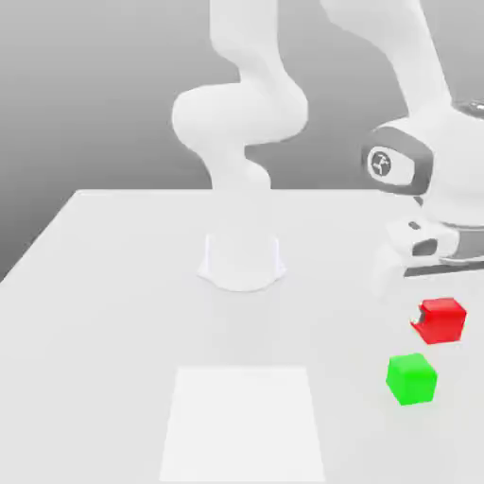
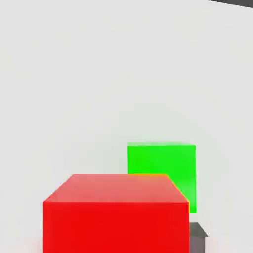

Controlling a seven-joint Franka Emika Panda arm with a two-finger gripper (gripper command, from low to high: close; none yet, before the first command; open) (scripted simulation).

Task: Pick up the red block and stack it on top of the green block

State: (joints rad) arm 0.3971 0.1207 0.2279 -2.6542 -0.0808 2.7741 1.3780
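Note:
The red block (image 1: 442,319) sits between the fingers of my gripper (image 1: 435,304) near the exterior view's right edge, and the jaws are shut on it. A dark fingertip (image 1: 417,326) presses its side. In the hand view the red block (image 2: 116,215) looms close, with a grey finger pad (image 2: 197,237) against one side. The green block (image 1: 411,378) rests on the table just in front of the red one, apart from it. The hand view has the green block (image 2: 168,160) partly hidden behind the red block.
The arm's white base (image 1: 242,260) stands at the middle of the grey table (image 1: 104,312). A pale square patch (image 1: 244,421) lies on the table near its front edge. The arm's wrist and hand (image 1: 416,170) hang over the right side.

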